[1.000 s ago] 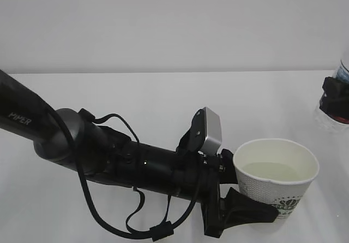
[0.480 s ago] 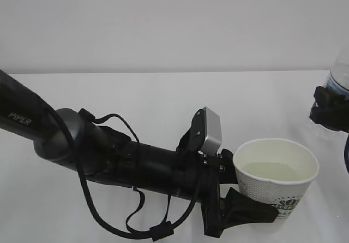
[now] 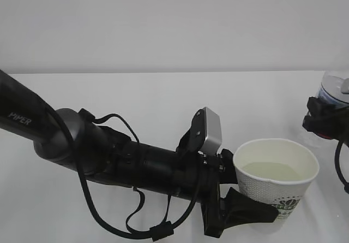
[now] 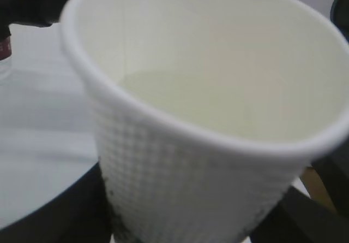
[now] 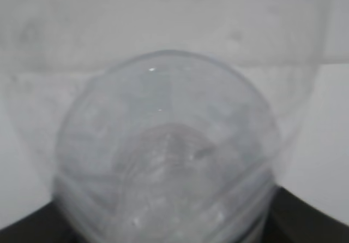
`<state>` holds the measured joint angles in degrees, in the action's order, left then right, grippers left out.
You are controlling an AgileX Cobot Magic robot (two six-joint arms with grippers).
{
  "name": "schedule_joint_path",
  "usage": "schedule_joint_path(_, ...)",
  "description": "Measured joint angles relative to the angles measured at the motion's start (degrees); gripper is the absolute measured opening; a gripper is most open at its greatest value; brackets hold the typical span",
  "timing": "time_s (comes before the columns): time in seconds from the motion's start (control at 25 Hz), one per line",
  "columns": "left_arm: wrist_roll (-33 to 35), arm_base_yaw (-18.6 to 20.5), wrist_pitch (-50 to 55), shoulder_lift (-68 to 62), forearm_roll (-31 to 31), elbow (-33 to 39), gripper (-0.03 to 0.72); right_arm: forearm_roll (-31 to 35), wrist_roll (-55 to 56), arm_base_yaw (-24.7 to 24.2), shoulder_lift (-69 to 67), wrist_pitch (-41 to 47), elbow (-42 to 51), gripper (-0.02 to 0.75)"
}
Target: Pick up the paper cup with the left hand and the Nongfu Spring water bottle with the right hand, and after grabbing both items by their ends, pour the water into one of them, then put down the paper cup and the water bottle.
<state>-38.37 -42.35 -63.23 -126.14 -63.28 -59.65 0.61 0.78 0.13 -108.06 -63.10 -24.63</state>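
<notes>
The paper cup (image 3: 275, 175) is white with a dotted embossed texture and a green-black logo low on its side; the left hand (image 3: 240, 210) is black with white "PIPER" lettering and a silver-grey box (image 3: 211, 129); the Nongfu Spring water bottle (image 3: 332, 93) is clear; the surface (image 3: 163, 98) is white

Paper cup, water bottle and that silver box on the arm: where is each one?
paper cup (image 3: 272, 191), exterior view, on its dotted side wall.
water bottle (image 5: 163, 161), right wrist view, on its clear ribbed body.
silver box (image 3: 211, 129), exterior view, on its flat grey face.
</notes>
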Motion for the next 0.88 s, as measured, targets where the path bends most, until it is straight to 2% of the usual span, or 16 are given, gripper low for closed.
schedule_joint_path(0.88,0.0,0.0,0.0,0.0,0.0,0.0,0.484,0.0,0.0,0.0,-2.8,0.6,-0.3,0.421)
